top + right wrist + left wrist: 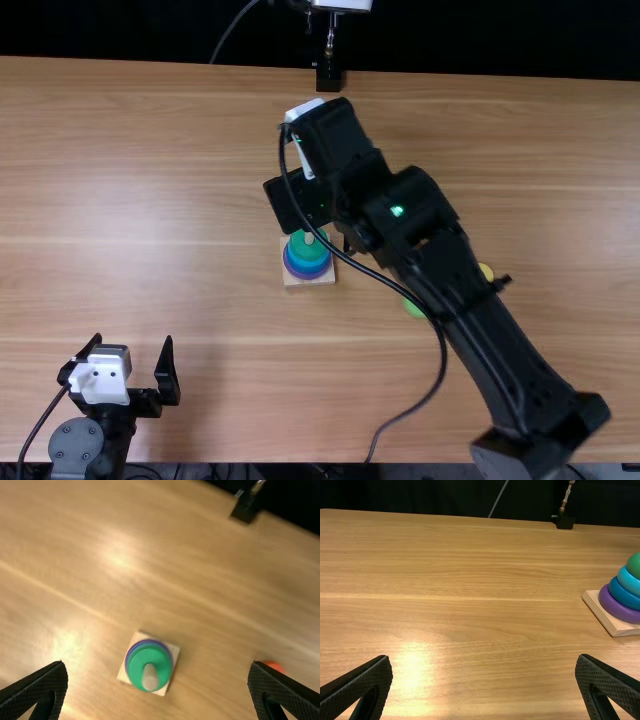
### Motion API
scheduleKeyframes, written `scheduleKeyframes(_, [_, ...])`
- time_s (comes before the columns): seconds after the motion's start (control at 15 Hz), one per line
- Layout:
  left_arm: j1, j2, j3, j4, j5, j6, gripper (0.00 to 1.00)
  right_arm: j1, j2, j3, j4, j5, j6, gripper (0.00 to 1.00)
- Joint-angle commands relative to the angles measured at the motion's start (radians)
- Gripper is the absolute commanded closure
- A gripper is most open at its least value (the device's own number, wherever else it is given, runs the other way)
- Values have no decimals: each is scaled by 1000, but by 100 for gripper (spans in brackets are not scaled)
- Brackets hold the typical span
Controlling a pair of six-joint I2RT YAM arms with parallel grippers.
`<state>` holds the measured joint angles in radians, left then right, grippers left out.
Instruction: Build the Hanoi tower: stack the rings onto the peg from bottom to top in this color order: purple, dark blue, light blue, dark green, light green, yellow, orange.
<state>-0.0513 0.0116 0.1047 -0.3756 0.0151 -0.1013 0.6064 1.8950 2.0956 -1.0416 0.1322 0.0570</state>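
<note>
The peg (309,238) stands upright near mid-table, long axis vertical, through purple (615,606), dark blue (624,596), light blue (628,582) and dark green rings (634,566). Left gripper (133,343) and right gripper (296,200): fingers spread. Top view: yellow ring (486,271); right wrist view: orange ring (275,666).

Rings stacked on a pale wooden base (595,602), on the light brown wooden table (470,605). In ascending order: purple ring (615,609), dark blue ring (622,596), light blue ring (628,581) and dark green ring (635,566), the upper part of the stack cut off by the view's edge. The textured fingers (360,685) of the left gripper (133,341) stand wide apart, bare table between them. At the table's far edge, a black bracket (565,522); near it, a thin grey cable (499,499) against dark cloth (420,497).
</note>
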Motion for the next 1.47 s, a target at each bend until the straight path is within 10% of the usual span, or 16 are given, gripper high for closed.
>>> scheduleKeyframes(0.0, [5,-12,-105,-79,13,17,0,-37,-94,-105,54,41,0,0])
scheduleKeyframes(0.87, [5,-12,-105,-79,13,17,0,-278,-415,-910,253,8,15,0])
scheduleKeyframes(1.2, [5,-12,-105,-79,13,15,0,-347,-318,-1005,255,-116,18,0])
scheduleKeyframes(1.4, [5,-12,-105,-79,13,15,0,-353,-264,-1013,255,-138,123,0])
